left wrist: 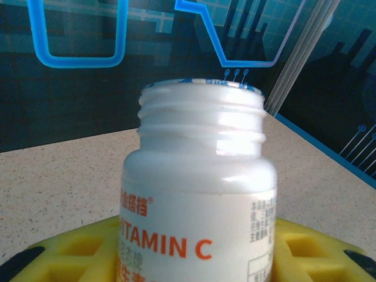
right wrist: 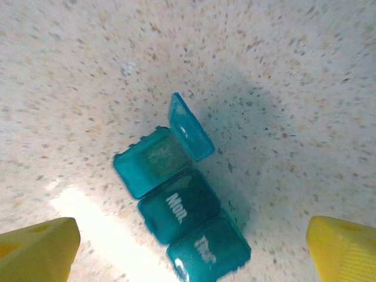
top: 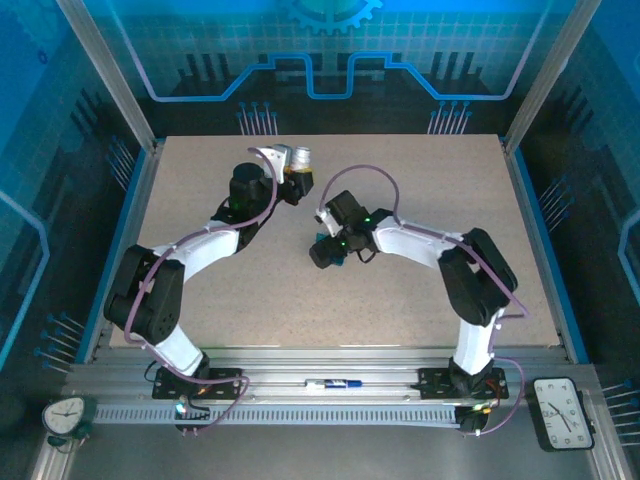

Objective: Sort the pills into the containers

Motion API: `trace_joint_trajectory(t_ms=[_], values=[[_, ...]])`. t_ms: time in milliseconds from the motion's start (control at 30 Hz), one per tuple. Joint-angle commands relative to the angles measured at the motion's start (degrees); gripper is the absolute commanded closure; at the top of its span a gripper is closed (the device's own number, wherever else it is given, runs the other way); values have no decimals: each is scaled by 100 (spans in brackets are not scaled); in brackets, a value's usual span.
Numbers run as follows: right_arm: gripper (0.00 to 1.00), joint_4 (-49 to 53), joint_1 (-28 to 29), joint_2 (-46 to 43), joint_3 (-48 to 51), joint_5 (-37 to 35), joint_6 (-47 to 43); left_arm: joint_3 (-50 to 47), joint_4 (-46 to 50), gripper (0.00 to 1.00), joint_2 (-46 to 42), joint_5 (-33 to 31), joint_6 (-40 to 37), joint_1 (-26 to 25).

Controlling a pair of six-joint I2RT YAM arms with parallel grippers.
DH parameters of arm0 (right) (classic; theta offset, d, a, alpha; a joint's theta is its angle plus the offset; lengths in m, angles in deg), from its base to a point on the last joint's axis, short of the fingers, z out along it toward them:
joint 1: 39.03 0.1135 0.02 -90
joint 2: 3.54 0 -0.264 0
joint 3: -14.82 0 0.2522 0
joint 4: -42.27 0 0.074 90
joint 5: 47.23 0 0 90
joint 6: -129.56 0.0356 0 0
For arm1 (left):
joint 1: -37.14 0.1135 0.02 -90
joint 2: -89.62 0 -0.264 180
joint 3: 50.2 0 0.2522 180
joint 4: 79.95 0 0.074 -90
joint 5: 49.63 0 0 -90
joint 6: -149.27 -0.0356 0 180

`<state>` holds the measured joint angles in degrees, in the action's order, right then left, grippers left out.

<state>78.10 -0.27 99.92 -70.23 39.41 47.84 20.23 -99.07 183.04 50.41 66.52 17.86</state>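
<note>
Open bottle in the left gripper (left wrist: 200,261), open box under the right gripper (right wrist: 188,252): this looks to me like the set-up for a pour. The pill box (right wrist: 179,197), a teal strip with three compartments in view, lies just below the middle of the right wrist frame on the speckled table (right wrist: 282,70). From above it is a teal glimpse near the centre of the frame, tucked beneath the right wrist. Its upper compartment has the lid (right wrist: 191,126) standing up and looks empty. The two below it, one lettered Mon, are closed. To do this well, I'd say the left arm should bring the bottle (left wrist: 200,194) mouth right over that open cell, low and close. Then it should tip slowly, so a pill drops rather than a rush of them. The opening is small and the box looks light, so a fast pour would likely scatter pills over the table. The right arm could steady the box or move aside. Now the fingers! The left's yellow fingers (left wrist: 76,255) sit partway closed, pressed to either side of the white Vitamin C bottle, which has its cap off and threads bare. Whether pills are inside, I cannot tell. The right's fingers (right wrist: 35,247) stand spread wide at the bottom corners of the frame, clear of the box, gripping nothing.
</note>
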Motion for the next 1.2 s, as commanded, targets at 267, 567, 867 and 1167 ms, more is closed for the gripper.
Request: trace_joint_trajectory(t_ms=[267, 567, 867, 1167], values=[[0, 181, -613, -660, 577, 226, 1072, 70, 1039, 100, -783, 458, -441, 39], [0, -157, -1028, -662, 853, 1080, 1193, -77, 2101, 100, -1165, 561, -757, 40], [0, -202, -1117, -396, 888, 1239, 1133, -350, 2774, 100, -1427, 768, -927, 6], [0, -80, -1117, -78, 701, 1066, 1080, -636, 3195, 100, -1555, 664, -1014, -346]])
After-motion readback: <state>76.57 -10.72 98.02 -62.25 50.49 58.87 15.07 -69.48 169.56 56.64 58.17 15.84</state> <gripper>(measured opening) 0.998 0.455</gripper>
